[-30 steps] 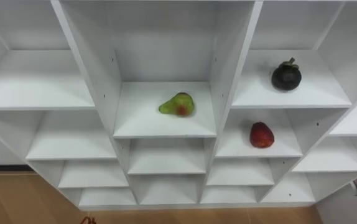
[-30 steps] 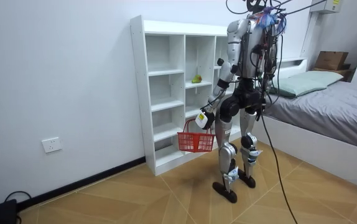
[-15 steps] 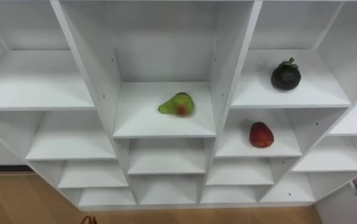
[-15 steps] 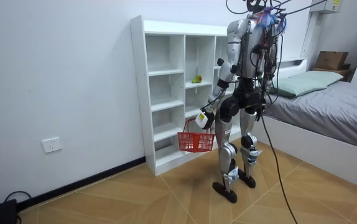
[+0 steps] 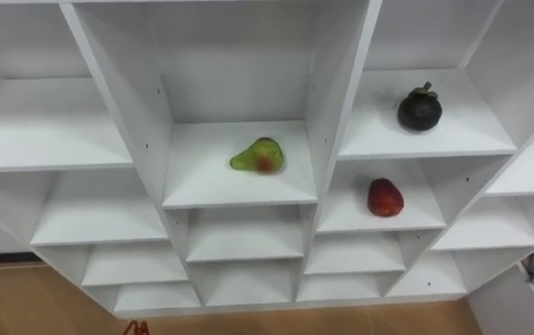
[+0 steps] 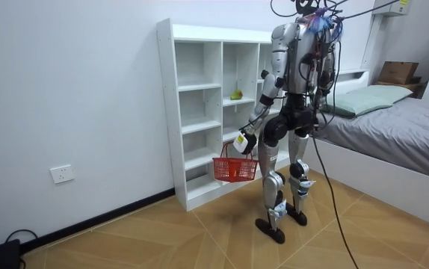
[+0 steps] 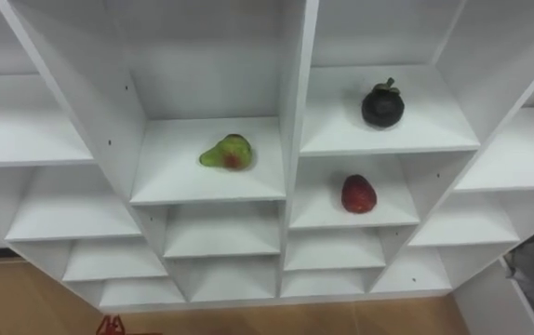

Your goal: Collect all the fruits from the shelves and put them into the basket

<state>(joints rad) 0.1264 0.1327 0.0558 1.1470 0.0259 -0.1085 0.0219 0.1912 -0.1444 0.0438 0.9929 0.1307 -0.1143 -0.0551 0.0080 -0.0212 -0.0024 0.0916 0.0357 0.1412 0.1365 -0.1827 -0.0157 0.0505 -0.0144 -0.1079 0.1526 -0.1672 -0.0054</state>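
Our left robot hand (image 6: 242,141) curls round the red basket (image 6: 235,171) handle. We judge nothing collected: the pear (image 5: 258,155), the mangosteen (image 5: 420,110) at its 2 o'clock and the red fruit (image 5: 385,197) at 4 o'clock lie on closet (image 5: 341,102) shelves.

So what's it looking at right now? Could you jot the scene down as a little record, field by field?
Robot: stands facing the white shelf unit
Carrying: red basket, hanging by its handle from the left hand
Middle column: green fruit with a red patch
Right column, upper shelf: dark round fruit with a stem
Right column, one shelf down: red fruit
Basket contents: cannot tell
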